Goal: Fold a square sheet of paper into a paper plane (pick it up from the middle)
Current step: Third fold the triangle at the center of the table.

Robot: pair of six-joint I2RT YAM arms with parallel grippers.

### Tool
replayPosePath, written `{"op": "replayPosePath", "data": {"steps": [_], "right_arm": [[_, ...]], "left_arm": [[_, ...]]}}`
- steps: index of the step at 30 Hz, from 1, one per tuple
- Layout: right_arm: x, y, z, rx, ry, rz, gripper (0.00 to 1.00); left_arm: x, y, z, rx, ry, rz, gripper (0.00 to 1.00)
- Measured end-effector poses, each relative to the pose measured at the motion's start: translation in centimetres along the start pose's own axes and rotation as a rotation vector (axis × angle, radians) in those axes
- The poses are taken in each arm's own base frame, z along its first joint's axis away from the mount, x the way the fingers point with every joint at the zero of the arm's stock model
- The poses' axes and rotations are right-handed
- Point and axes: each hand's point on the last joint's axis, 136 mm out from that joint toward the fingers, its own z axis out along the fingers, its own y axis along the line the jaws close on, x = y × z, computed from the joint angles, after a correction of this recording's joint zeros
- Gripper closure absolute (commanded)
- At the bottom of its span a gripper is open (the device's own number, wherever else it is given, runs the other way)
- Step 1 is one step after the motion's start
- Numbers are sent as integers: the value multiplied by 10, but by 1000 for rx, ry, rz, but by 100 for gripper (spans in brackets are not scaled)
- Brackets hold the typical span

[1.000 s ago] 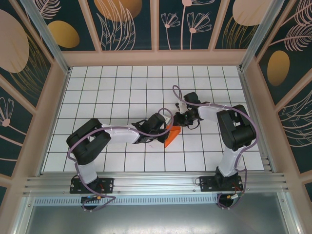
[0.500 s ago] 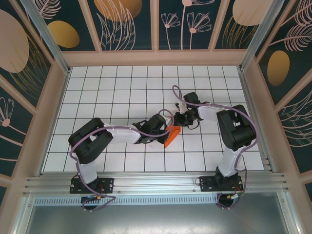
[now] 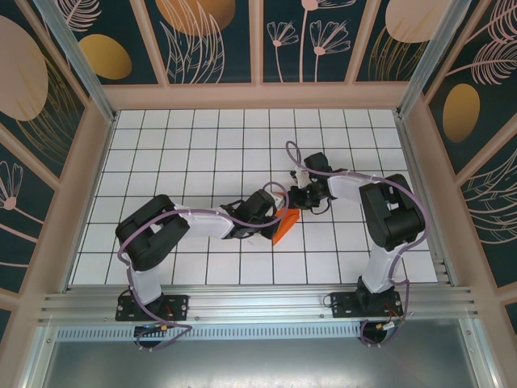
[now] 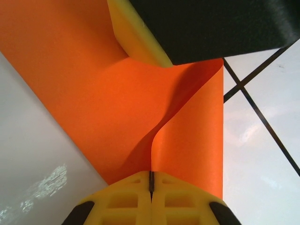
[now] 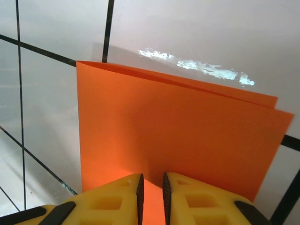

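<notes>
Orange paper is clamped in your left gripper (image 4: 151,177): its two yellow fingers meet with no gap. The sheet of paper (image 4: 93,93) leaves the seam between them as a raised, curving fold that spreads toward the top of the left wrist view. Your right gripper (image 5: 152,180) stands a narrow slit apart, and orange shows through the slit. The folded sheet spreads flat beyond its tips toward the upper right of the right wrist view, with two layered edges visible at the far side. You cannot tell from that view whether the tips press the sheet. At the top of the left wrist view a yellow finger under a black body meets the paper, which curls against it. From above, the sheet lies just right of centre on the white tiled table (image 3: 161,162), between the two grippers. The left arm stretches low from the lower left, the right arm bends back from the right, and both wrists converge on the sheet.
</notes>
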Motion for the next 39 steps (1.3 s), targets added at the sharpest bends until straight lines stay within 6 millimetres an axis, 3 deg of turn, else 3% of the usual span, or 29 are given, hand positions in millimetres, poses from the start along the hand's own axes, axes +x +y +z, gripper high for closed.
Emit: {"op": "replayPosePath", "data": {"steps": [3, 8, 13, 22, 30, 39], "right_arm": [[-6, 7, -9, -8, -28, -1, 78], [-18, 22, -47, -15, -150, 14, 79], [0, 27, -67, -44, -215, 72, 85], [59, 26, -44, -137, -140, 230, 92], [51, 34, -35, -187, -148, 260, 92], [58, 27, -17, -173, -102, 287, 92]], "left_arm": [[0, 0, 0, 0, 0, 0, 94], [0, 0, 0, 2, -5, 0, 94], [0, 0, 0, 3, -7, 1, 94], [0, 0, 0, 5, -9, 1, 94], [0, 0, 1, 5, -7, 1, 94], [0, 0, 1, 6, -7, 1, 94]]}}
